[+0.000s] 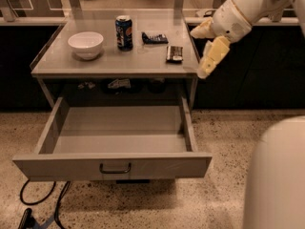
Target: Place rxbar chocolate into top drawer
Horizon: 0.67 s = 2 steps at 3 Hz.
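The rxbar chocolate (174,54), a small dark bar, lies flat on the table top near its right edge. The top drawer (119,128) is pulled wide open below the table top and holds nothing, its dark handle (115,168) at the middle of the front panel. My gripper (204,46) hangs just off the table's right edge, slightly right of the bar and apart from it. Its two pale fingers (210,57) are spread and hold nothing.
On the grey table (62,63) stand a white bowl (86,44), a blue soda can (124,32) and a dark blue snack packet (155,38). Small items lie on the shelf under the top. Cables (43,209) lie on the floor at left. My white body (276,175) fills the lower right.
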Motion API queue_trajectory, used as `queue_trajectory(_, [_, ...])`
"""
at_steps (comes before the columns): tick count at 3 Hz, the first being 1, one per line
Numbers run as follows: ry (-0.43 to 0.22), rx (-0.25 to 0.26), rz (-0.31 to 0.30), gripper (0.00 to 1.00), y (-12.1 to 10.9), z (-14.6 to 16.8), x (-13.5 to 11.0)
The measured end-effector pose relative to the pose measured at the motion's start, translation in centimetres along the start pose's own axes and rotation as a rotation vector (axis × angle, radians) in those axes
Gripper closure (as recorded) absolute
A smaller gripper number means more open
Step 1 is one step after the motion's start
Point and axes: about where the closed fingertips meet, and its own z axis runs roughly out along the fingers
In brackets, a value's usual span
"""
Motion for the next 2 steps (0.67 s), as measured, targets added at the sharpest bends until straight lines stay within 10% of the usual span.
queue_trajectory(2, [-0.227,0.255,0.093,0.00,-10.0,-1.7,-5.3])
